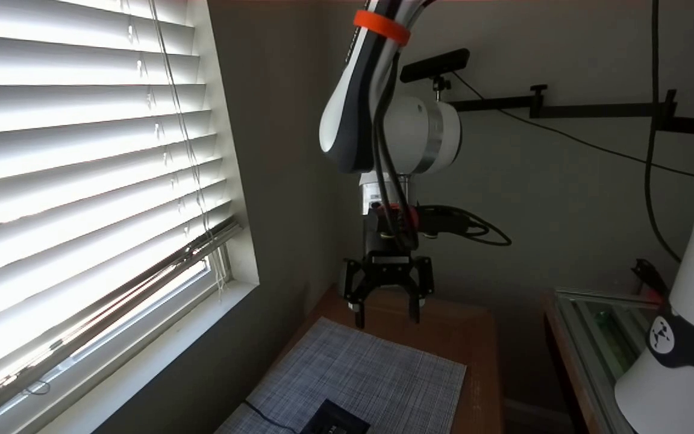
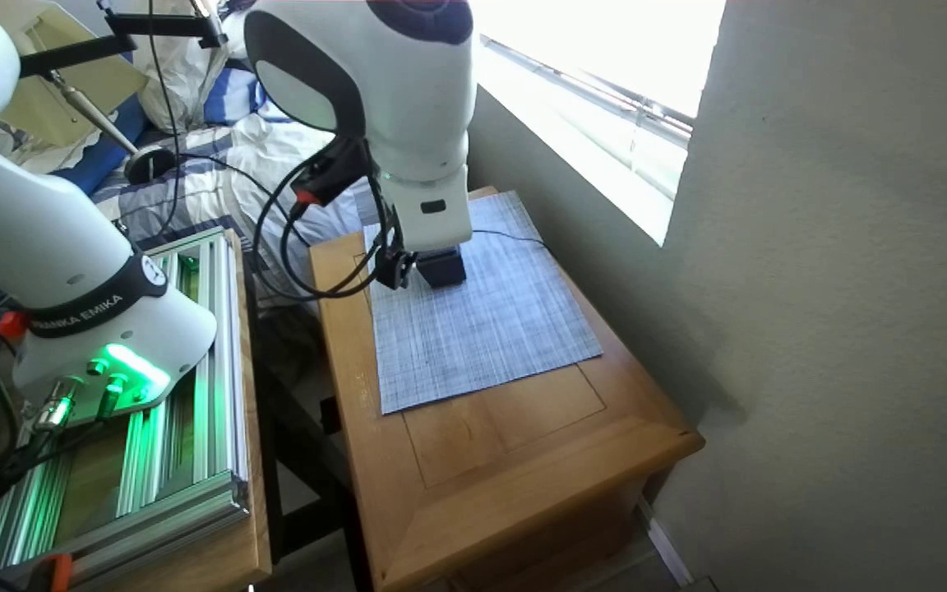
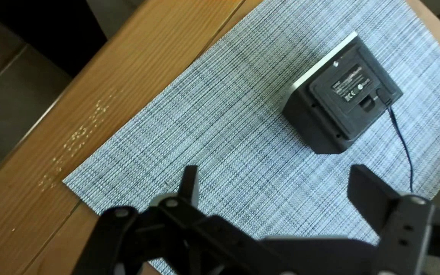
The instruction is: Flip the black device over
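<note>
While the pincer (image 3: 274, 172) holds nothing, its two fingers (image 3: 371, 194) stand wide apart and point downward, presumably to leave room for straddling the black device (image 3: 340, 95). That lies beyond their tips in the wrist view, touching neither, its labelled face up (such labels usually mark a back or underside), so the flip is probably still to come. From it a thin cord (image 3: 403, 142) bends back toward the pincer and passes from sight behind one finger; its slack should let the device turn, but might snag. Outward and below, the grey mat (image 3: 235, 126) bears the device, perhaps as cushioning, over the wooden table (image 3: 128, 80).
</note>
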Controlling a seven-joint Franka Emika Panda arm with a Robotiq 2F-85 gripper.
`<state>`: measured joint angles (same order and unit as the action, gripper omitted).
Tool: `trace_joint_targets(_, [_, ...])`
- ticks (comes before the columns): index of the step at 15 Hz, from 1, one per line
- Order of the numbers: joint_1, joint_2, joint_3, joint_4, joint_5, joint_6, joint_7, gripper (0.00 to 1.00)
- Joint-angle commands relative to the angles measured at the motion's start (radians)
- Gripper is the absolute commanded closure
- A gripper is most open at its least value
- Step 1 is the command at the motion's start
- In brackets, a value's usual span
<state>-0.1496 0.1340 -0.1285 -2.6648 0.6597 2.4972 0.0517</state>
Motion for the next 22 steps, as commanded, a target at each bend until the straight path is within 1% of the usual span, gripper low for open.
trace_joint_targets(1, [-0.032, 0.096, 0.029, 0.039, 0.201, -0.028, -0.117, 0.0])
trace_joint_targets(4, [-0.054, 0.166, 0.032, 0.057, 0.341, -0.083, -0.166, 0.0])
trace_joint_targets(6, [-0.068, 0.213, 0.025, 0.073, 0.411, -0.128, -0.185, 0.0])
trace_joint_targets(11, [-0.093, 0.337, 0.018, 0.131, 0.569, -0.231, -0.213, 0.0])
trace_joint_targets(15, [-0.106, 0.46, 0.013, 0.207, 0.673, -0.312, -0.241, 0.0])
trace_joint_targets(17, [-0.11, 0.517, 0.005, 0.245, 0.716, -0.343, -0.259, 0.0])
trace_joint_targets(18, [-0.064, 0.434, -0.014, 0.182, 0.666, -0.307, -0.212, 0.0])
trace_joint_targets(20, [-0.07, 0.485, -0.017, 0.215, 0.687, -0.327, -0.226, 0.0])
trace_joint_targets(22, [-0.072, 0.506, -0.018, 0.231, 0.691, -0.33, -0.228, 0.0])
